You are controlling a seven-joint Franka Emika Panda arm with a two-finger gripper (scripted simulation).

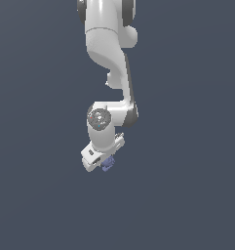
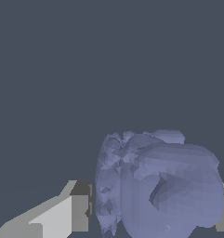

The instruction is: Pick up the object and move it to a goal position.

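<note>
The object [image 1: 108, 164] is a small lumpy periwinkle-blue thing with knobby bumps, sitting at the tip of the white arm's gripper [image 1: 105, 162] in the exterior view. In the wrist view the object [image 2: 169, 186] looms large between the two grey fingers [image 2: 79, 211], filling the gap of the gripper [image 2: 153, 211]. The far finger shows only as a sliver behind the object. The gripper is shut on the object, and the hand is tilted.
The white arm [image 1: 109, 53] comes down from the top of the exterior view. Around it is only a plain dark grey-blue background, with no other objects, edges or goal marker in sight.
</note>
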